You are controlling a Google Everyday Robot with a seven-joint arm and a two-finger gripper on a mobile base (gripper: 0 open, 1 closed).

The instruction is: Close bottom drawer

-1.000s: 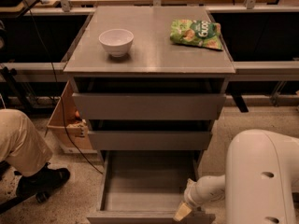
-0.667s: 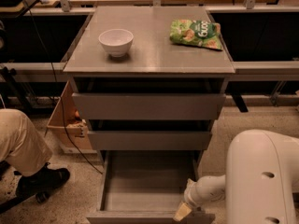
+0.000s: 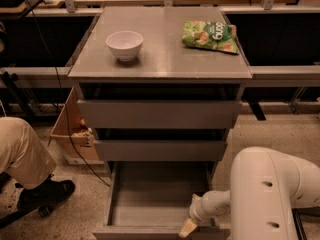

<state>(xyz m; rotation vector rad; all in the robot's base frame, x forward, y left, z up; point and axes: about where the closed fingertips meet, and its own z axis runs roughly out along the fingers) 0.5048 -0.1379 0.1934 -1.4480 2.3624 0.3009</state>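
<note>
Only the arm and hand have moved since the earlier frame: the bottom drawer [image 3: 155,196] is pulled out as far as before, and the hand [image 3: 189,227] has come down a little by its front right corner

At far left a person's leg in tan trousers [image 3: 20,154] bends into view, with a dark shoe [image 3: 47,193] on the speckled floor. Just right of it an open cardboard box [image 3: 75,134] stands against the cabinet's left side

The grey cabinet [image 3: 160,114] fills the middle. On its top surface [image 3: 165,64] a white bowl [image 3: 124,44] sits upright towards the left, and a green snack bag [image 3: 210,35] lies flat near the back right corner, well apart from the bowl. Below come the top drawer front [image 3: 160,115] and the narrower middle drawer front [image 3: 160,150], each with a dark gap above it. The bottom drawer, lowest of the three, juts towards the camera with its long shallow tray showing bare grey floor

The hand's pale tip rests at the front rim of that drawer near its right end; the hand is open. The bulky white arm [image 3: 272,194] fills the lower right corner
</note>
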